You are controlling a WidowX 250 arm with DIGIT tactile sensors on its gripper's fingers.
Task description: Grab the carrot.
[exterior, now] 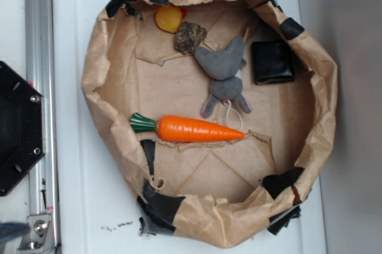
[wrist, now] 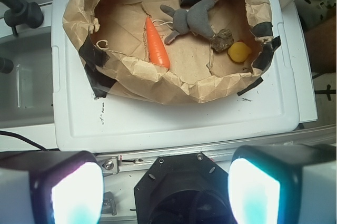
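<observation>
Carrot (exterior: 194,129) is laid flat on the floor of a crumpled brown paper nest (exterior: 101,86), roughly in the middle toward the near wall, with the green stem cap pointing at one side and the tapered tip at the other, so pretty much the whole length is left exposed for a grab across the body. The paper walls are rolled up and patched with black tape, which looks like it was done so the toys get kept from rolling off the white worktop (exterior: 71,194). The other stuff is bunched at the far side: a grey plush bunny (exterior: 224,72) with a white string that trails close to the carrot tip, a brownish rock-like lump (exterior: 190,37) just beside it, a small yellow ball (exterior: 168,18) near the rim, and a black square block (exterior: 272,61) by the wall. The carrot is kept apart from all of them, touched by nothing except maybe that string, which can't be made out for sure. From the wrist view the gripper (wrist: 166,190) is seen held well back from the nest, over the rail and the black base, with its two pads (wrist: 73,192) spread wide and nothing between them. So the reach hasn't been started yet by the look of it; a descent over the paper wall would be needed, and the rim could get snagged if it's cleared too low.
</observation>
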